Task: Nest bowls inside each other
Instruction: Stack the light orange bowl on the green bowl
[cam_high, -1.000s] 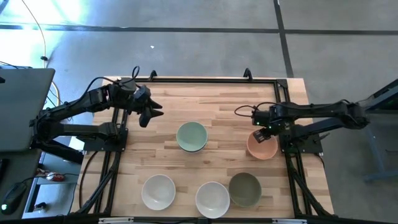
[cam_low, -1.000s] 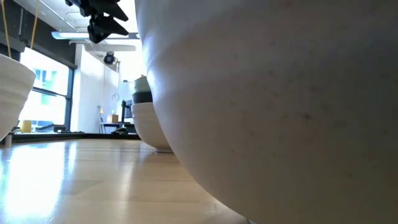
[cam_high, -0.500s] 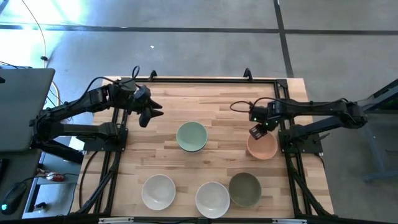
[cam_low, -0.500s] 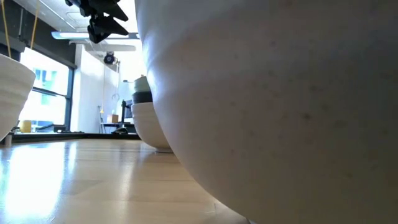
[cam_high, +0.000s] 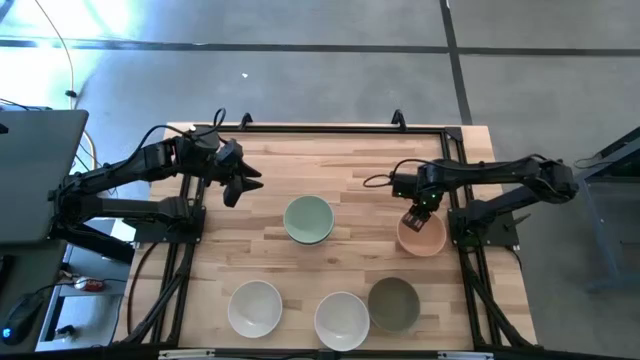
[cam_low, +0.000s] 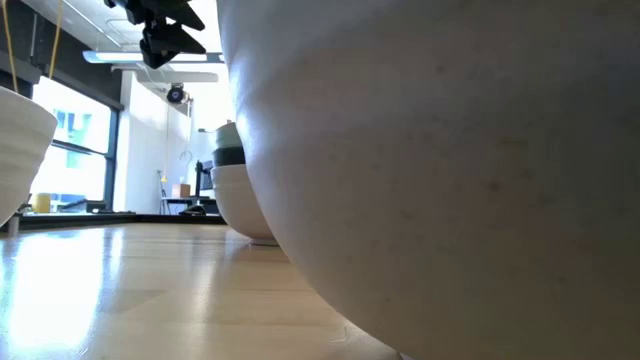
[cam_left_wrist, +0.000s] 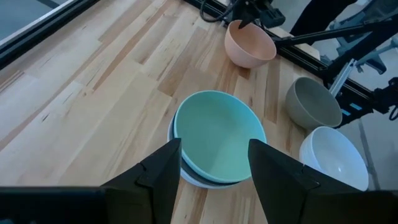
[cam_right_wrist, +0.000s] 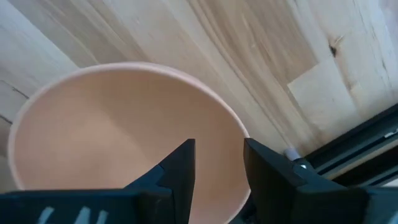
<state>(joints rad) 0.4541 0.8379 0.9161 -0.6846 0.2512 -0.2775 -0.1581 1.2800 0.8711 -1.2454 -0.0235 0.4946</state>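
Right gripper (cam_high: 413, 219) sits low over the peach bowl (cam_high: 421, 235) at the table's (cam_high: 350, 165) right side, jaws parted and straddling the rim in the wrist view, one finger inside, one outside, nothing clamped yet. Left gripper (cam_high: 243, 184) hovers near the back left, jaws open, empty. Mint bowl (cam_high: 308, 218) mid-table already sits in a white one with a dark band showing between. Front row: two white bowls (cam_high: 254, 306) (cam_high: 342, 319) and the olive bowl (cam_high: 393, 303). Bowls look rigid, smooth, likely glazed and slippery, light but chippable, so pinch the thin rim wall, lift level, lower gently into the next bowl
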